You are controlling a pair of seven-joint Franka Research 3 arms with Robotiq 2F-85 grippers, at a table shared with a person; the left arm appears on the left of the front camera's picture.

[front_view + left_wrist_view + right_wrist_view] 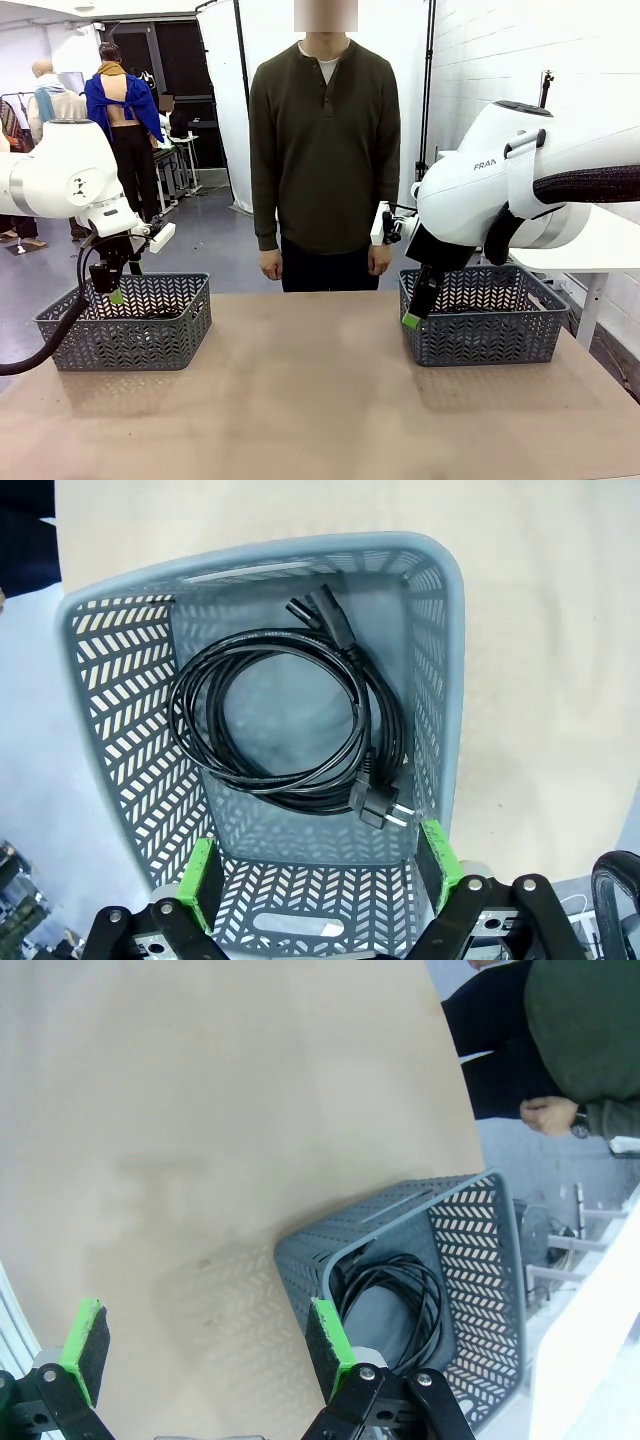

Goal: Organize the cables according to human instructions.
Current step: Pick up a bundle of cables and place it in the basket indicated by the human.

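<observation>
A coiled black cable [285, 715] with chunky plugs lies on the floor of the left grey basket [440, 660]. My left gripper [318, 873] hangs open above that basket's near wall, nothing between its green pads; from the front it [112, 288] hovers over the basket [130, 325]. Another coiled cable [400, 1300] lies in the right grey basket [480, 1250]. My right gripper [205, 1345] is open and empty over the table beside that basket, seen from the front [415, 310] at its left wall. The human [325, 150] stands at the far side, arms hanging down.
The tan tabletop [310, 400] stretches bare between the two baskets [485, 320]. A white table [600, 250] stands at the right behind my right arm. Other people stand far off at the back left.
</observation>
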